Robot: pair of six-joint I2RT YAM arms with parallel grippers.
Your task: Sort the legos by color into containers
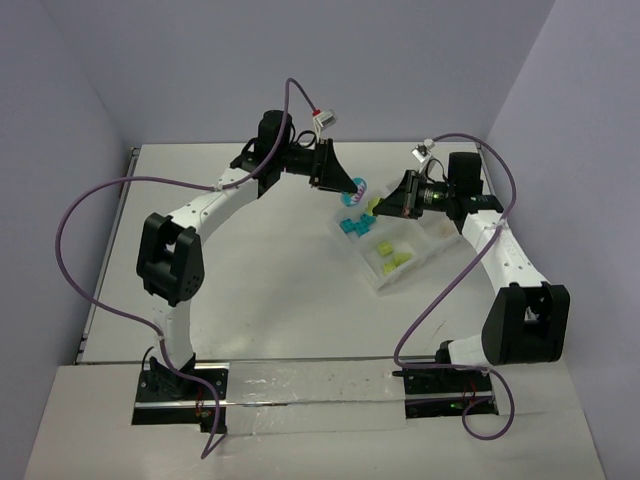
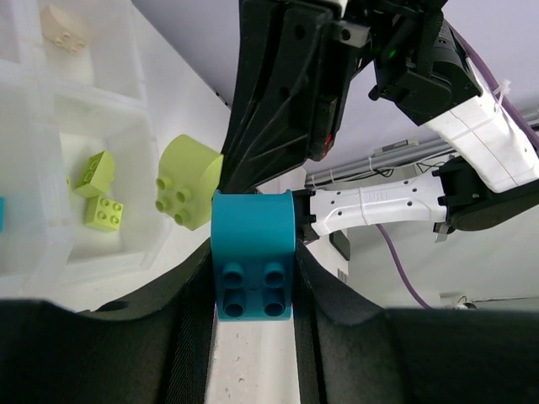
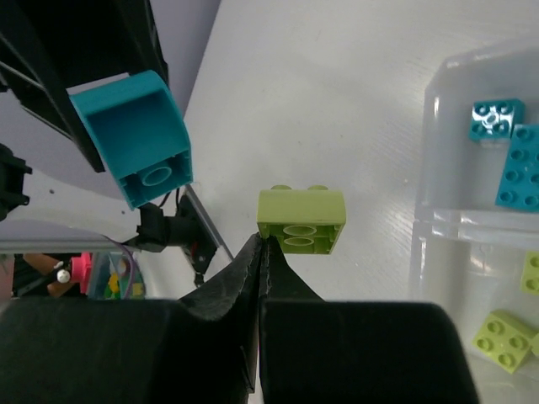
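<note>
My left gripper is shut on a cyan brick, held above the table; the brick also shows in the right wrist view. My right gripper is shut, pinching the corner wall of a lime green brick, which hangs just beside the cyan one. In the top view both grippers meet, left and right, at the far end of the clear tray. The tray holds cyan bricks in one compartment and lime bricks in another. No purple brick shows.
A pale cream brick lies in another tray compartment. The tray's wall stands right of my right gripper. Purple cables loop beside both arms. The table edge and a grey wall lie behind the grippers.
</note>
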